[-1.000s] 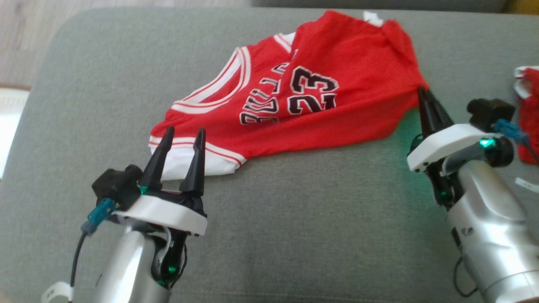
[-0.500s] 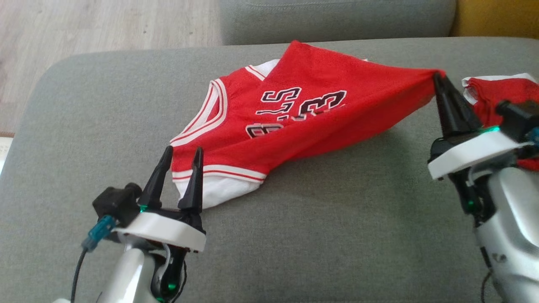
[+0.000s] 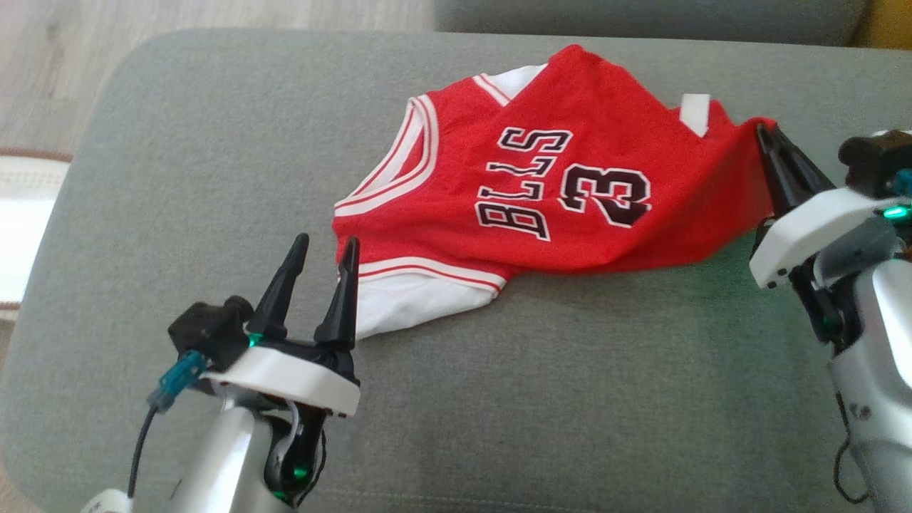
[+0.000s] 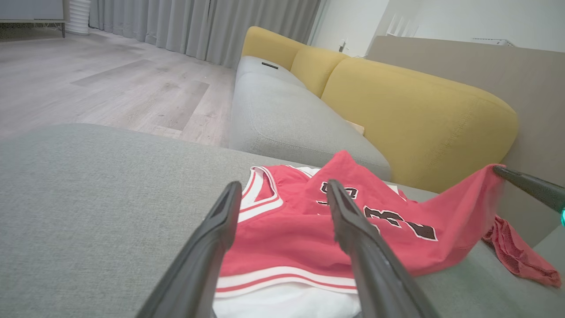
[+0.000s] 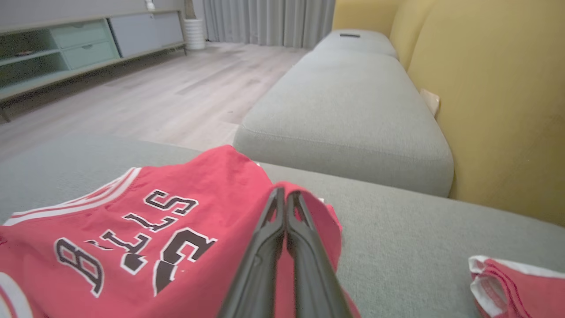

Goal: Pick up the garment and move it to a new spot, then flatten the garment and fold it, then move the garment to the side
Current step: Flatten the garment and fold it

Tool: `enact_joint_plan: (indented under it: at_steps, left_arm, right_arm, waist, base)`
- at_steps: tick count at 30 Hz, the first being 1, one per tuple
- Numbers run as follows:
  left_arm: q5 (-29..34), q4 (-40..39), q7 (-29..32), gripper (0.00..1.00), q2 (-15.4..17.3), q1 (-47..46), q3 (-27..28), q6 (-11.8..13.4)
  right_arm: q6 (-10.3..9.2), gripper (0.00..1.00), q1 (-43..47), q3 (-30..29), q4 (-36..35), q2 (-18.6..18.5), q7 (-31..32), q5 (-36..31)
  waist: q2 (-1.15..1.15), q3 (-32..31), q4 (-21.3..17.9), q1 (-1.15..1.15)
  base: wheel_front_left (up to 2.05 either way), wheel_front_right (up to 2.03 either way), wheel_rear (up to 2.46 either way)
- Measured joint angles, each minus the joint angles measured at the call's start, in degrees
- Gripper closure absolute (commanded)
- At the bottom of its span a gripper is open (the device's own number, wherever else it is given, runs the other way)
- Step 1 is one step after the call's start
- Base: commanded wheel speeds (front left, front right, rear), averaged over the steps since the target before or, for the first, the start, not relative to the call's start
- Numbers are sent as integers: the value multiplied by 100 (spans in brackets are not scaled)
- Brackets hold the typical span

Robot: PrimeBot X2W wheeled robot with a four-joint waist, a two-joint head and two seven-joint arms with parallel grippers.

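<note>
The red garment (image 3: 541,199) lies on the grey cushion (image 3: 214,142), toward the cushion's far half, with its number and lettering facing up. The right claw (image 3: 764,130) — fingers pressed tight together — pinches the garment's corner near the cushion's right end. It holds that corner lifted off the cushion, with the cloth drawn taut toward it. The left claw (image 3: 326,241) stands wide and holds nothing. Its fingertips are just beside the garment's white-banded edge, over the cushion's near-left part; whether they touch the cloth I cannot tell. A second red piece (image 5: 516,282) lies folded at the cushion's right end.
</note>
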Motion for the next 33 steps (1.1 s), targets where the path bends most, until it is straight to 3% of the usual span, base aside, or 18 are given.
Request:
enact_joint_plan:
  at_steps: [6,8,13,20,24,33]
  left_arm:
    - [0,10,0,0,0,-101,5,-1]
    - [0,11,0,0,0,-102,4,-1]
    - [0,25,0,0,0,-112,-21,0]
    - [1,29,0,0,0,-104,26,5]
    - [9,23,0,0,-2,-86,191,7]
    - [68,16,0,0,-5,31,369,-1]
  right_arm:
    - [0,100,-449,-51,1371,31,-18,-264]
    - [0,0,-572,-101,1863,41,-172,-413]
    - [0,0,-992,-300,2750,136,-816,-726]
    - [0,0,-1233,-289,2755,491,-1767,-646]
    - [0,0,-865,-254,2089,734,-2084,-349]
    - [0,0,1164,-849,240,1261,-2186,27]
  waist:
    - [0,101,139,0]
    - [0,122,134,0]
    - [0,124,80,0]
    - [0,51,-134,0]
    - [0,-18,-370,0]
    - [0,-159,-925,0]
  base:
    - [0,0,0]
    - [0,0,0]
    - [0,0,0]
    - [0,0,0]
    - [0,0,0]
    - [0,0,0]
